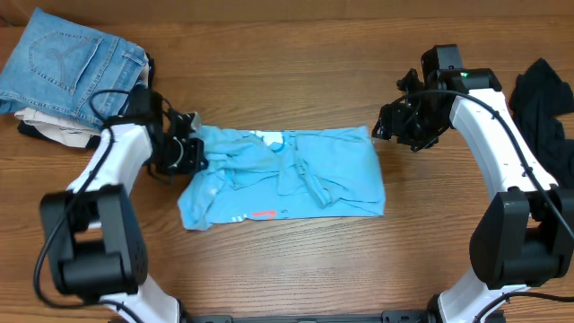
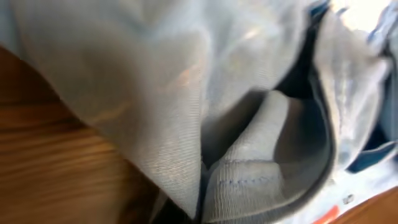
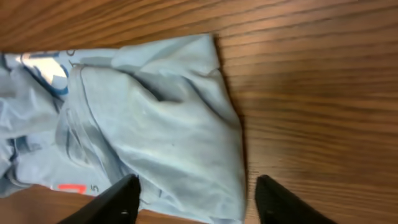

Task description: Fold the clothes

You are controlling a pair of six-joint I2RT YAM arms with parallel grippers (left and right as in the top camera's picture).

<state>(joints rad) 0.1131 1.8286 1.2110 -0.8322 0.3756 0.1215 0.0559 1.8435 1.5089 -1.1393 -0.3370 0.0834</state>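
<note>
Clearly, right hand gapes near T-shirt.

Bare tabletop lies open at 12 and 6 o'clock of the crumpled T-shirt. Stacked jeans block the 10 o'clock corner, and a dark garment crowds the 2 o'clock edge.

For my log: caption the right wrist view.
Open right pincer over the edge of a crumpled blue T-shirt on wooden table.
</note>
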